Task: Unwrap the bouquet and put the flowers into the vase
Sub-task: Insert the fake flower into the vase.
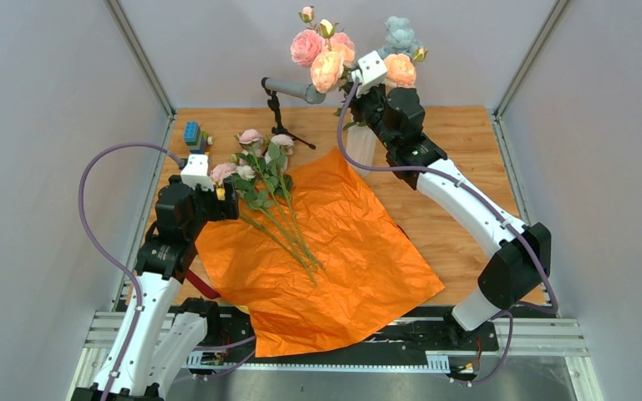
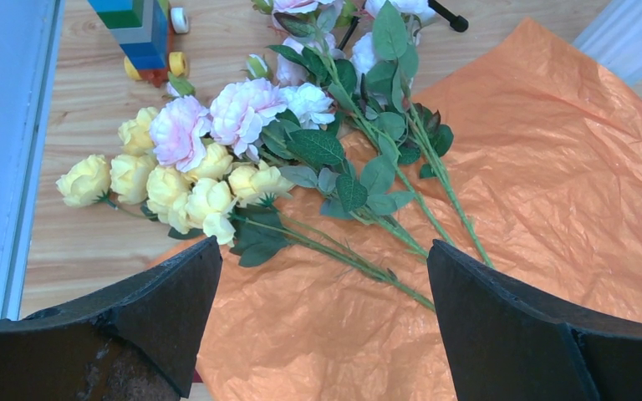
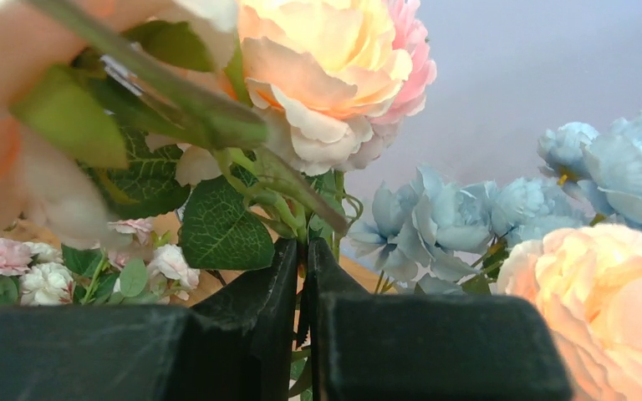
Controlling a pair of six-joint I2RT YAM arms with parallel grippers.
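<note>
Diagonally, flowers (image 1: pixel 261 194) lie on paper (image 1: pixel 368 251) (heads far-left, stems near-right).

vase (image 1: pixel 363 150) top hidden behind right arm (image 1: pixel 460 196); nearest flowers (image 3: pixel 25 159) blurred in right wrist view; toy blocks (image 2: pixel 138 29) cut by top edge; ribbon (image 1: pixel 204 287) partly under paper (image 1: pixel 334 251)

Top view: high and behind, facing down on whole tabletop (image 1: pixel 468 134). Left wrist: close, looks past left tool (image 2: pixel 324 251) onto lying flowers (image 2: pixel 217 159), shared with top view. Right wrist: blooms (image 3: pixel 334 75) crowd right tool (image 3: pixel 303 251).
</note>
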